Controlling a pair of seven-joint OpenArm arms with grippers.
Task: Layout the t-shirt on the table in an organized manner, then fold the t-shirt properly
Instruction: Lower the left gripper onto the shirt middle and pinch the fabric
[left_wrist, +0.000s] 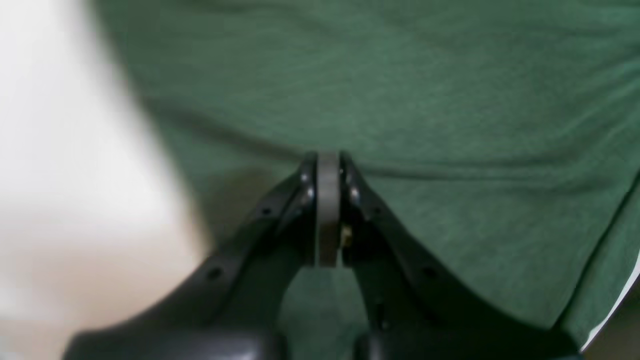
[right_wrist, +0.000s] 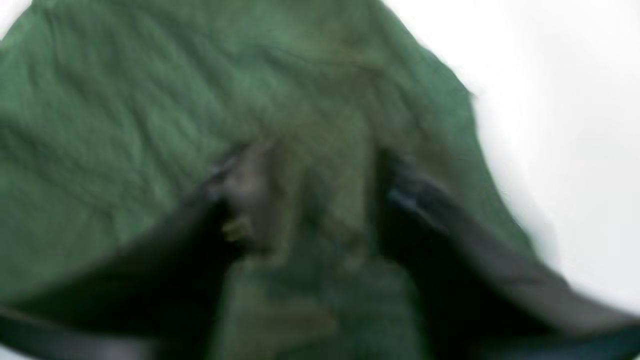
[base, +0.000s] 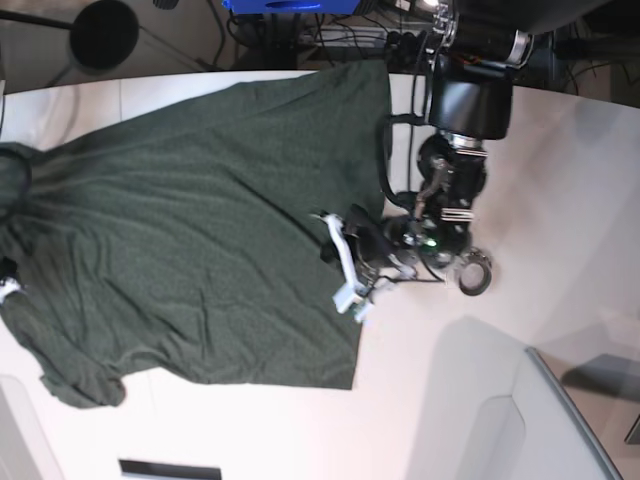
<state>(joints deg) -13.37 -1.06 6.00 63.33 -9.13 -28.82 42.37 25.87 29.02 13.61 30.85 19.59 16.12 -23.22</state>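
A: Left wrist?
B: left gripper (left_wrist: 328, 165) pads pressed together, tips at a crease of the t-shirt (left_wrist: 400, 100); can't tell if cloth is pinched.
A: Right wrist?
B: Blurred. right gripper (right_wrist: 320, 175) fingers apart, green cloth bunched between them.
A: Base?
B: Shirt spread flat across the table (base: 560, 170); left arm at its hem edge.

Looks like a robotics lab: white table (base: 560, 130) with an arm bolted on, a tangle of cables (base: 330, 35) and a power strip (base: 350, 38) just beyond the table's far edge, a blue box (base: 290, 5) beside them.
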